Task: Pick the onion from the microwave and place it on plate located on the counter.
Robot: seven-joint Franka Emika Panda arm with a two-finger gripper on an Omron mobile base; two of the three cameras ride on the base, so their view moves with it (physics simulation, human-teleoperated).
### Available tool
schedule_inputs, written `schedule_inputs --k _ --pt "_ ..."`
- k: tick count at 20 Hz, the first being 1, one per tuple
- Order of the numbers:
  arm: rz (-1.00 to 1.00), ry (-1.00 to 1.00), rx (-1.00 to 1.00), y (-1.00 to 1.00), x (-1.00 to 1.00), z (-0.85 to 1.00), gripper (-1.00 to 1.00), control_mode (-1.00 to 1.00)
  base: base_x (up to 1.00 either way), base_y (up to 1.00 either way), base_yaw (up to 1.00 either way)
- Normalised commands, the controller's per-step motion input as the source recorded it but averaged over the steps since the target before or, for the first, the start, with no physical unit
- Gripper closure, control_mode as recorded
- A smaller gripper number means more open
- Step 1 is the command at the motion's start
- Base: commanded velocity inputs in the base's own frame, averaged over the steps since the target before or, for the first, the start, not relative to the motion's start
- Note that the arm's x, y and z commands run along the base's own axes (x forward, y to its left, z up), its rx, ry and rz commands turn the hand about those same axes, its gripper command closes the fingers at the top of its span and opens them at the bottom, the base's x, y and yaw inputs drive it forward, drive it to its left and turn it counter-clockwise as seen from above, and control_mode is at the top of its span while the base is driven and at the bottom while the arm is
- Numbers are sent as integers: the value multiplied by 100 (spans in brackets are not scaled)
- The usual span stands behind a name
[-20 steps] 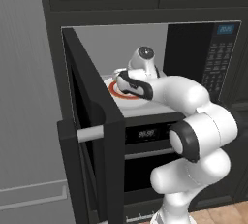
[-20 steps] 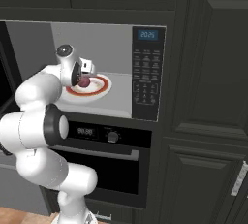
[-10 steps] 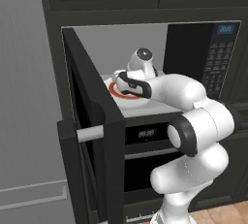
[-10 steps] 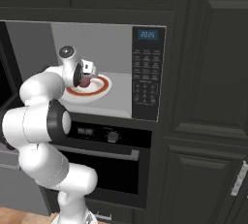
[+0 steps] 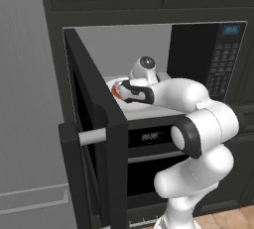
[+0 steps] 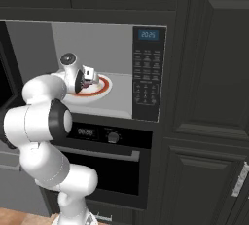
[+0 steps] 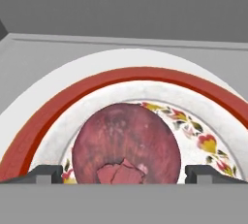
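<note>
The gripper is spread wide, one dark fingertip low at the left of the hand view and the other low at the right, with the onion sitting between them. Both tips stand clear of the onion's sides, so nothing is pinched. The onion is a round dark red-purple ball with a torn patch of skin facing the camera. It rests on a white plate with a red ring, which also carries small yellow and red painted figures inside the ring.

That plate lies on the pale grey floor of the microwave. In the right base view the hand reaches into the cavity over the onion on the ringed plate. In the left base view the white arm bends in from the lower right and the hand hides most of the plate.

The microwave's door swings open to the left, its black bar handle standing off the outer side on a silver post. The keypad panel with a blue display stands right of the opening. Below sits a black oven with a clock and a knob. Dark cabinets surround everything.
</note>
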Motion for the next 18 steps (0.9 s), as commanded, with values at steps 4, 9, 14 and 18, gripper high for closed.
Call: schedule_inputs --k 4,9,14,18 --pt "0 0 0 0 2 -3 100 -100 0 0 0" --pt "0 0 0 0 0 0 100 -100 0 0 0" --pt "-2 0 0 -2 -15 8 100 -100 0 0 0" --pt "-4 0 0 -29 -60 36 100 -100 0 0 0"
